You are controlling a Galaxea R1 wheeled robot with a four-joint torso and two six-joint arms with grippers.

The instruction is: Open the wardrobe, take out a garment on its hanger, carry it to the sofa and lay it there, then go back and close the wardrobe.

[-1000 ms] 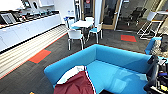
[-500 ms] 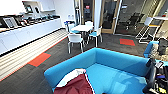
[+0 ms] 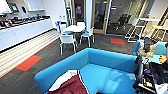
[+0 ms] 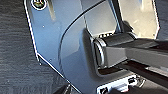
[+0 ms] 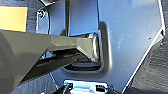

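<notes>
Neither wrist view gives a look at the fingers, so whether either gripper is released or clenched cannot be told; both wrist cameras look past the robot's own plate and bar to dark carpet below.

In the head view the garment (image 3: 71,86), maroon with a white sleeve showing, lies on the near left part of the sofa (image 3: 105,62), draped against the inside of the left arm and running off the near edge of the picture. No hanger can be made out. By the look of it the laying-down step is done, and what remains is the trip back to the wardrobe. A judgement on doing that well: turn the base away from the sofa without brushing its rounded back, and keep the arms tucked so nothing drags the jacket off the seat.

Edges to mind: the curved sofa back close ahead, and dark equipment (image 3: 147,75) crowding the near right. Farther off on the left, white chairs (image 3: 67,41) stand around a small white table (image 3: 73,28), well apart from the sofa. A long white bench (image 3: 22,31) with appliances runs along the far left wall. The widest open room is the dark carpet between the sofa and that bench, marked by a red floor patch (image 3: 27,63); another red patch (image 3: 117,41) lies before the glass doors.
</notes>
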